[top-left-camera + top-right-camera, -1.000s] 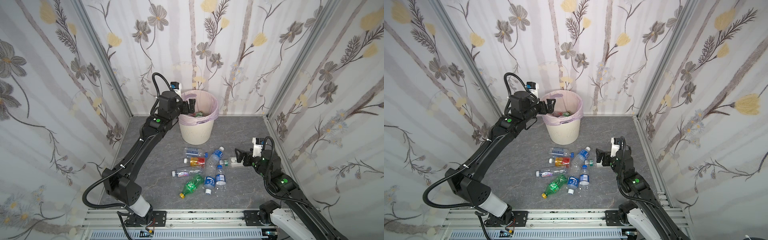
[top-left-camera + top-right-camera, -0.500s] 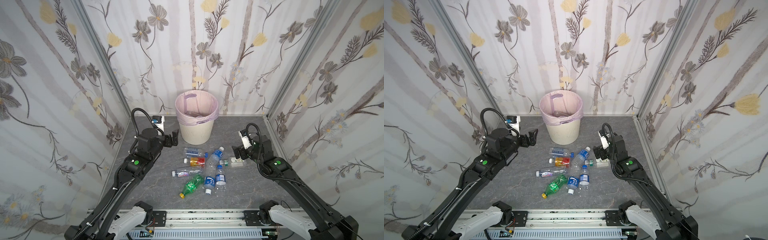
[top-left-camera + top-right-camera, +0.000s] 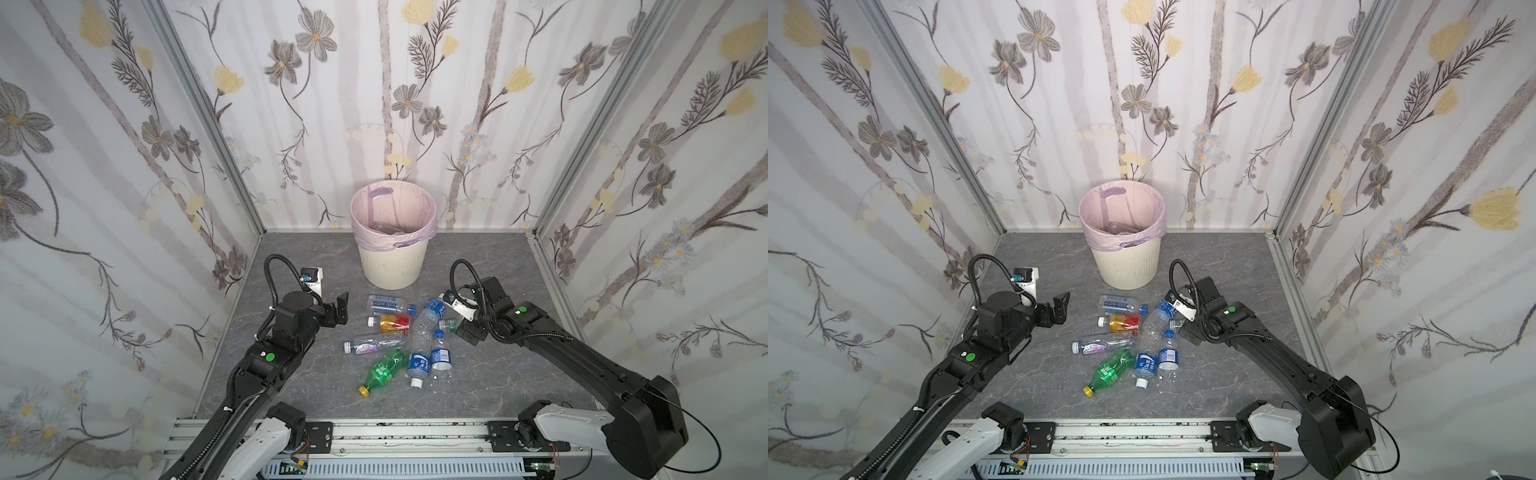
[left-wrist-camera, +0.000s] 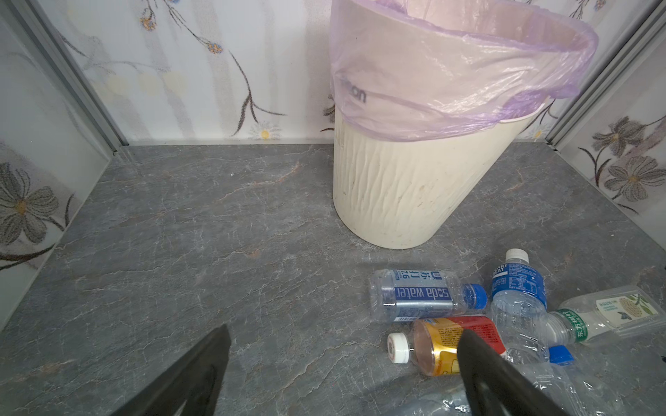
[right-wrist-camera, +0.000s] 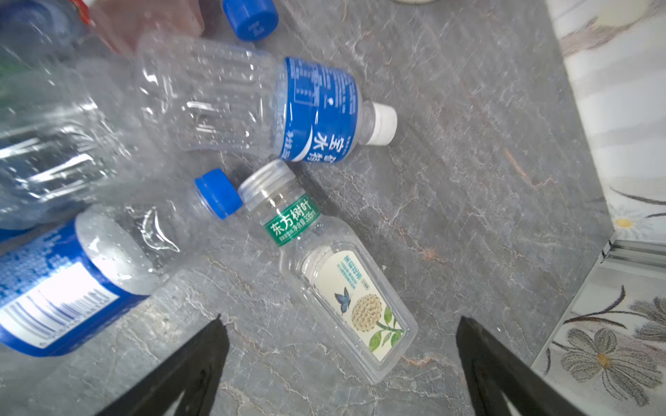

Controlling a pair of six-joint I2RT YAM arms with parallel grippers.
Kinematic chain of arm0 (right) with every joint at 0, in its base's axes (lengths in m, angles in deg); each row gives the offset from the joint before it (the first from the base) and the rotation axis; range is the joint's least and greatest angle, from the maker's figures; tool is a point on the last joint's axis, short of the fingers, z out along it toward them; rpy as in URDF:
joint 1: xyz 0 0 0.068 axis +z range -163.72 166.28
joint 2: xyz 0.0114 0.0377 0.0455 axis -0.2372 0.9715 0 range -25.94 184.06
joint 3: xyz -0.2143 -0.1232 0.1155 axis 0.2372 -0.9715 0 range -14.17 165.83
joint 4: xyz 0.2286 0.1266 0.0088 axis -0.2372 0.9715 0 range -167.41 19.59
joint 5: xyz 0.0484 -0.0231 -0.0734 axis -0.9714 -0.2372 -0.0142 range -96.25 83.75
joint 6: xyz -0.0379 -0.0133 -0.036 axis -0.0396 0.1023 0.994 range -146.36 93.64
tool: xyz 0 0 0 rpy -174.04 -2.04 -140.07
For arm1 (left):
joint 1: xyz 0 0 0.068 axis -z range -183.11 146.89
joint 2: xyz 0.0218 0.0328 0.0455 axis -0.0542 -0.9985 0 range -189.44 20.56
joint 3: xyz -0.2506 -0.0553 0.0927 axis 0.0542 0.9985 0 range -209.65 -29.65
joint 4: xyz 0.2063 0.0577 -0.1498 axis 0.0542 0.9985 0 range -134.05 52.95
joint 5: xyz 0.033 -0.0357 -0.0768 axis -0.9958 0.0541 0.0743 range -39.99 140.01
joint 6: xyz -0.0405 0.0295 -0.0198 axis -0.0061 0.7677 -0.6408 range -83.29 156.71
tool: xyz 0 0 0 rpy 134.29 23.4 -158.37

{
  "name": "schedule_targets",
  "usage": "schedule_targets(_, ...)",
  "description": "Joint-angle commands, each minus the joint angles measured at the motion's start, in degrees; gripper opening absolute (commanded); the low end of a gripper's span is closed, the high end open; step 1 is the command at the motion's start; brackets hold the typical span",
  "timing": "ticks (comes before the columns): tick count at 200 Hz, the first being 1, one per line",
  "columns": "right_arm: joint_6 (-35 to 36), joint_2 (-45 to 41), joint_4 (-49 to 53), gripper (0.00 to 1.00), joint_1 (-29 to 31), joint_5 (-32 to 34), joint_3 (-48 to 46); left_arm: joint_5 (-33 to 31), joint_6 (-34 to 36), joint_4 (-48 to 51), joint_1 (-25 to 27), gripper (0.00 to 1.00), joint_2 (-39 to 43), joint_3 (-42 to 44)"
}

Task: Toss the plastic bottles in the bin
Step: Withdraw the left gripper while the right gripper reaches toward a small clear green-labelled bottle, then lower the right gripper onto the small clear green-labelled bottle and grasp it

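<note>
The bin [image 3: 392, 257] stands at the back, its pink liner over the rim, with a clear bottle dimly visible inside. Several plastic bottles lie on the floor in front of it: a soda water bottle [image 4: 418, 295], one with a red-orange label [image 3: 392, 323], a green one [image 3: 384, 371] and blue-labelled ones [image 5: 317, 108]. My left gripper [image 4: 344, 331] hangs open and empty, left of the red-orange bottle. My right gripper [image 5: 340, 320] is open just above a flat clear bottle with a green neck band [image 5: 338, 288], whose base lies between the fingers.
Flowered walls close in the grey stone floor [image 3: 299, 374] on three sides. An aluminium rail [image 3: 374, 432] runs along the front edge. The right wall's base [image 5: 630, 252] is well to the right of the flat bottle.
My left arm has left the bin's rim and dropped low beside the bottles, open throughout. My right gripper has shifted over the flat clear bottle.
</note>
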Motion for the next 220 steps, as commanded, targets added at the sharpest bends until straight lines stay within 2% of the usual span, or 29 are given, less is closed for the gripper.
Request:
schedule_targets(1, 2.8, 3.0, 1.3, 1.00, -0.5, -1.9, 2.0, -0.8, -0.4, -0.8, -0.1, 1.00, 1.3, 0.6)
schedule_targets(19, 2.8, 5.5, 1.6, 0.99, -0.7, -3.8, 2.9, -0.7, -0.6, -0.7, -0.1, 1.00, 2.3, 1.1)
schedule_targets(59, 3.3, 13.0, 0.4, 0.98, -3.5, -3.4, 4.1, -1.7, -0.6, -0.7, -0.1, 1.00, 3.7, 1.8)
schedule_targets(96, 4.0, 14.9, -1.4, 0.98, -5.8, -5.4, 4.3, -1.7, -1.2, -0.1, -0.1, 1.00, 5.9, 2.6)
schedule_targets(133, 3.6, 18.1, -6.5, 0.94, -6.6, -6.5, 4.1, -2.4, -1.4, 0.0, -0.1, 1.00, 6.9, 2.8)
schedule_targets(174, 1.8, 19.7, -5.9, 0.88, -6.8, -7.5, 3.6, -2.9, -1.6, 1.3, -0.1, 1.00, 9.1, 3.1)
schedule_targets(220, -2.3, 16.9, -5.9, 0.80, -7.2, -8.1, 2.0, -3.5, -1.5, 2.2, -0.1, 1.00, 10.3, 3.2)
